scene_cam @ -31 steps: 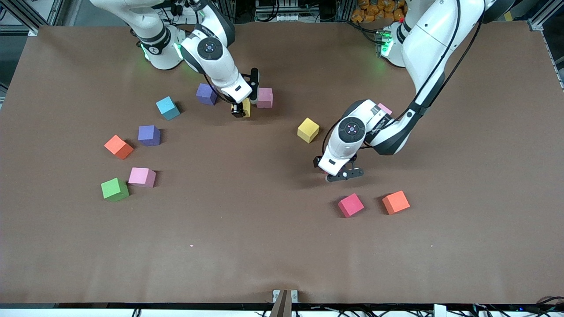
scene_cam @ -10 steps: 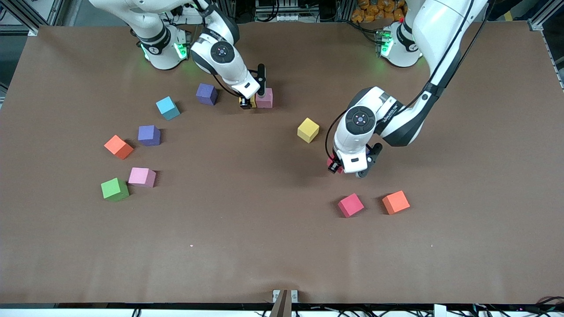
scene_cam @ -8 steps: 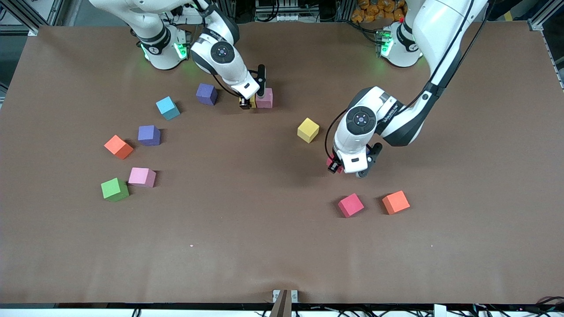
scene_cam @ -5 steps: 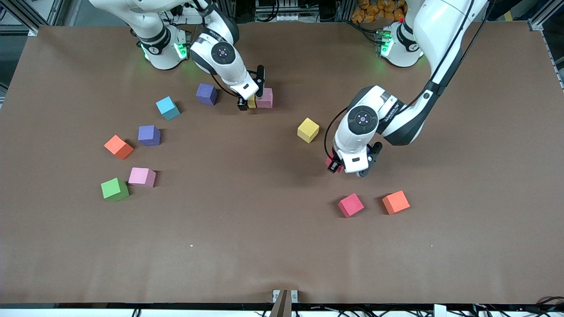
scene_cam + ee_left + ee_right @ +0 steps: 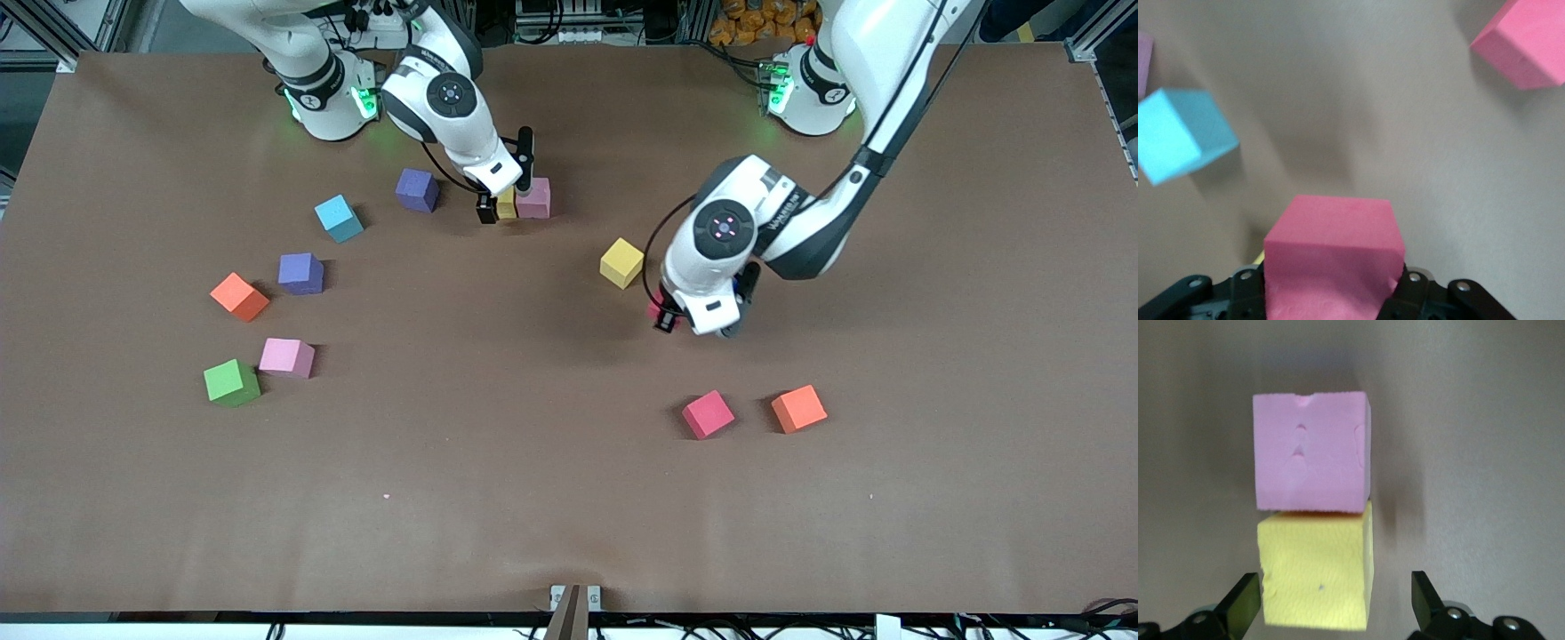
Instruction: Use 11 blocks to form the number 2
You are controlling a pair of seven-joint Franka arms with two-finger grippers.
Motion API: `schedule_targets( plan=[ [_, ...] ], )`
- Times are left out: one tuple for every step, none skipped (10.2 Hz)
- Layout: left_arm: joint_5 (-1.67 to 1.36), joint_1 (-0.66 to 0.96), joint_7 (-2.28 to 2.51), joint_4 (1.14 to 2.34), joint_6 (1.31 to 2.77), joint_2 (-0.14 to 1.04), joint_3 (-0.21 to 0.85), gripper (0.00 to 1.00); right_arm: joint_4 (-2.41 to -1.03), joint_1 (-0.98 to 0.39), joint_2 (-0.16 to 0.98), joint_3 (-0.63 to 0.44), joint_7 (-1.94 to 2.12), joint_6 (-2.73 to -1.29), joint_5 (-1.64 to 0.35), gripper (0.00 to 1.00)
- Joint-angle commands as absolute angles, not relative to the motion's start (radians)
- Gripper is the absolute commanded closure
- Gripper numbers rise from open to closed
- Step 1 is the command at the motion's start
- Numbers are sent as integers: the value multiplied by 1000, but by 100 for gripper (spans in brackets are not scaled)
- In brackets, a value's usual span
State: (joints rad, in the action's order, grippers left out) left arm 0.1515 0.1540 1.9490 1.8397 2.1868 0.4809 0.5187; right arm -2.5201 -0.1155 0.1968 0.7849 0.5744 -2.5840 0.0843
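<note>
My left gripper (image 5: 669, 318) is shut on a red block (image 5: 1331, 257) and hangs over the table close to a loose yellow block (image 5: 621, 262). My right gripper (image 5: 505, 207) is open. Its fingers stand apart on either side of a second yellow block (image 5: 1317, 577), without touching it. That block rests on the table against a pink block (image 5: 1311, 450), and the pair lies near the right arm's base. Only this pair is joined; the other blocks lie scattered.
Loose blocks toward the right arm's end: purple (image 5: 416, 189), cyan (image 5: 338, 218), purple (image 5: 300, 273), orange (image 5: 239, 296), pink (image 5: 286, 357), green (image 5: 231, 382). Red (image 5: 708, 414) and orange (image 5: 798, 408) lie nearer the camera, under the left arm's reach.
My right gripper opened and let go of the yellow block beside the pink one. My left gripper carried its red block a little toward the loose yellow block.
</note>
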Motion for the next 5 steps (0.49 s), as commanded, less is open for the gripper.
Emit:
schedule_targets(
  plan=[
    [130,155,2131,1861,2174,456,561,96,-2522,-52,112,888,555,-2520,34,0],
    [130,155,2204,1864,2172,456,571,96,-2510,-51,100,902,558,-2495,6,0],
    [130,153,2253,1861,2148,454,572,96,-2446,-49,80,902,558,-2389,-11,0],
    [130,149,2297,1862,2143,451,572,96,-2337,-34,69,902,569,-2223,-34,0],
    [130,146,2343,1864,2140,448,571,96,-2259,-16,49,899,571,-2092,-73,0]
  ],
)
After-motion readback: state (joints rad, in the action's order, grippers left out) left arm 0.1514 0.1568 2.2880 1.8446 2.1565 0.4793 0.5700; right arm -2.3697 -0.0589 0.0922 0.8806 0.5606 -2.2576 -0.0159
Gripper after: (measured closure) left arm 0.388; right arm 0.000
